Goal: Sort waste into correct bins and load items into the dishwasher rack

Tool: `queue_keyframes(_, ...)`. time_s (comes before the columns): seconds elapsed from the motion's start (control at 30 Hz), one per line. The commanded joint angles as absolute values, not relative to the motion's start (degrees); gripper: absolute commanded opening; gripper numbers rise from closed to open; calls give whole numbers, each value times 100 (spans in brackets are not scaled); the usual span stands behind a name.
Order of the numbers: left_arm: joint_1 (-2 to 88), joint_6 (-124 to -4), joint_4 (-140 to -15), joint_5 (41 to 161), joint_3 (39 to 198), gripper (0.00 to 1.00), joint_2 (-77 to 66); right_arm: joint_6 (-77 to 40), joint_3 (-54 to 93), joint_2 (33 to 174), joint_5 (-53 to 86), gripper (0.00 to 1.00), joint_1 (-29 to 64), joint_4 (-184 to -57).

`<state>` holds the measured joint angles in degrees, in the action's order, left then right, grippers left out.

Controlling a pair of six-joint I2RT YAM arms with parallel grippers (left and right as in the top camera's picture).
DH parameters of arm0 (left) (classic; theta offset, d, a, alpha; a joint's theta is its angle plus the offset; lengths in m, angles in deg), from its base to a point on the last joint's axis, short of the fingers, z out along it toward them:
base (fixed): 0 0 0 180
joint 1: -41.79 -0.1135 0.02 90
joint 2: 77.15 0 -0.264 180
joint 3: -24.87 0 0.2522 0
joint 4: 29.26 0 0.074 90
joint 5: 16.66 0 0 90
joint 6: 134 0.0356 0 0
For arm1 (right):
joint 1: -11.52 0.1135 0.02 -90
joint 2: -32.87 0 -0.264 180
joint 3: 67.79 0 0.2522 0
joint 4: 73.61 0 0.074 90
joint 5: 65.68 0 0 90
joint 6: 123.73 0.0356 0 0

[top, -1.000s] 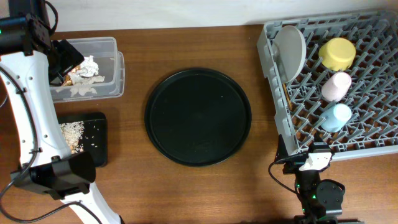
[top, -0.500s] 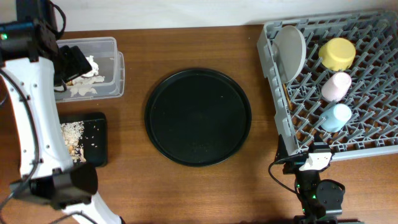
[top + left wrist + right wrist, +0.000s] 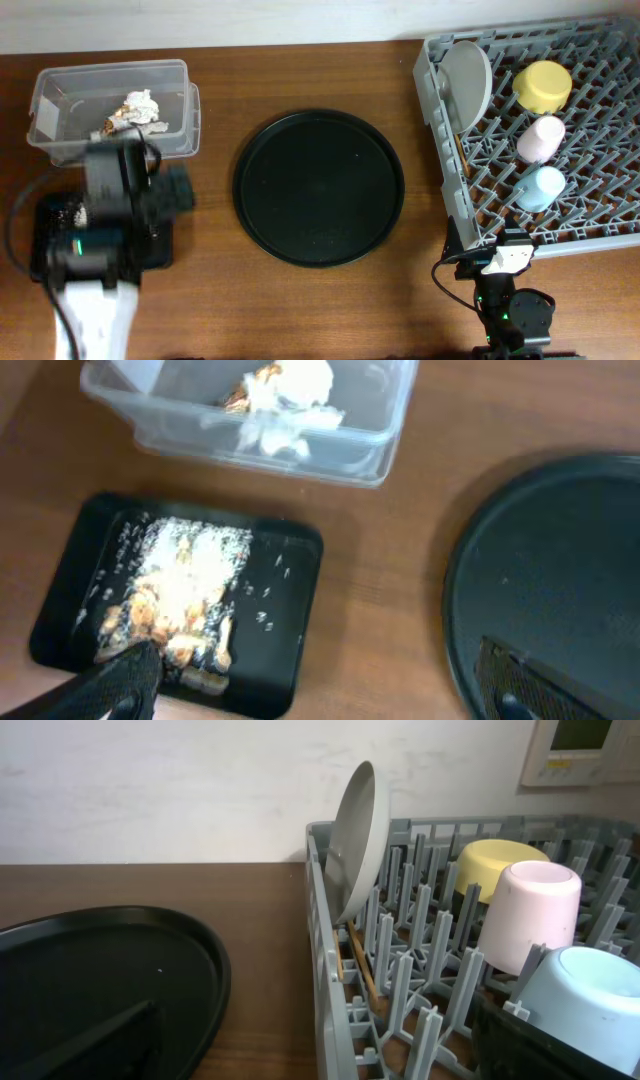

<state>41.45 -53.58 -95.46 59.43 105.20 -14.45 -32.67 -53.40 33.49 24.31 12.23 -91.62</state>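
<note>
The clear tub (image 3: 60,100) holds the white napkin (image 3: 140,102) and the gold-brown wrapper (image 3: 113,126); both also show in the left wrist view, the napkin (image 3: 295,382) beside the wrapper (image 3: 243,395). The shallow black tray (image 3: 290,610) holds food scraps (image 3: 180,585). My left gripper (image 3: 152,185) hangs open and empty (image 3: 315,685) by that tray's right end. The grey rack (image 3: 600,215) holds the grey plate (image 3: 468,80), yellow bowl (image 3: 543,86), pink cup (image 3: 541,137), blue cup (image 3: 541,187) and chopsticks (image 3: 461,150). My right gripper (image 3: 505,255) is open (image 3: 320,1050) at the rack's near corner.
The large round black tray (image 3: 318,187) lies between the bins and the rack, and shows in both wrist views (image 3: 560,590) (image 3: 100,980). A white wall stands behind the table's far edge.
My left arm has drawn back from over the clear tub toward the front, and now sits above the black tray. The napkin and wrapper lie uncovered in the tub. The right arm has not moved.
</note>
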Motion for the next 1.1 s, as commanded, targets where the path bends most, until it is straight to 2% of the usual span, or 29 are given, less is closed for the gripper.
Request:
queue_keyframes(0.0,4162,-4726,-8770,6531,9130,99,-2658,-3262,-5371,3306,2413,98,1179,-9193)
queue_keyframes(0.17,4164,-4694,-8036,6658,7700,99,-3939,-3265,-5371,3306,2413,98,1179,-9193)
queue_keyframes(0.43,4164,-4694,-6963,6830,6404,99,-5213,-3262,-5371,3306,2413,98,1179,-9193)
queue_keyframes(1.07,4293,-4691,-4766,7799,4177,99,-6927,-3262,-5371,3306,2413,98,1179,-9193)
